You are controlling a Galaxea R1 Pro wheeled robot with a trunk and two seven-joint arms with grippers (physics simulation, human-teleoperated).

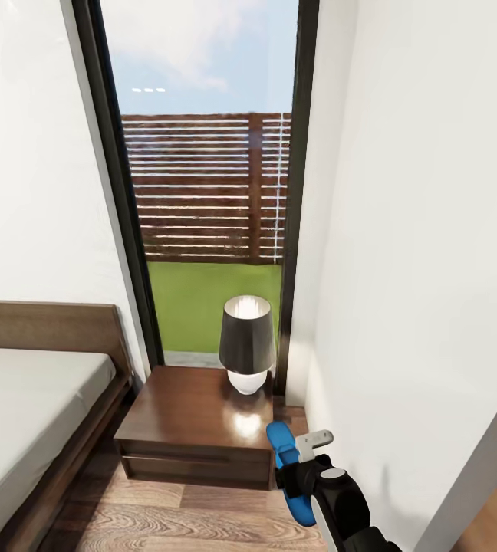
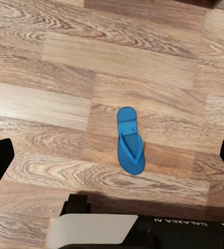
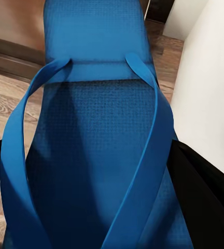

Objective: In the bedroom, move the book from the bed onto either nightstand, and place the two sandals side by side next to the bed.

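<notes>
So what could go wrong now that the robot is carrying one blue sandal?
Three things might go wrong. The right hand holds the sandal close to the nightstand and its lamp, so a swing could bump the lamp. The white wall is also very near that arm. And the other sandal lies alone on the wood floor, so the pair could end up apart instead of side by side next to the bed.

The right gripper [image 1: 298, 466], its jaws clamped on a blue sandal [image 1: 287, 469], is hemmed by the white wall [image 1: 425, 307] just to their right and the nightstand [image 1: 195, 429] just ahead and left, where a lamp [image 1: 247, 343] crowds the top's far right corner. Between nightstand and wall only a narrow floor strip [image 1: 298, 418] runs. Under the left jaws, wood floor [image 2: 50, 104] lies open around the second sandal [image 2: 129, 140].
</notes>
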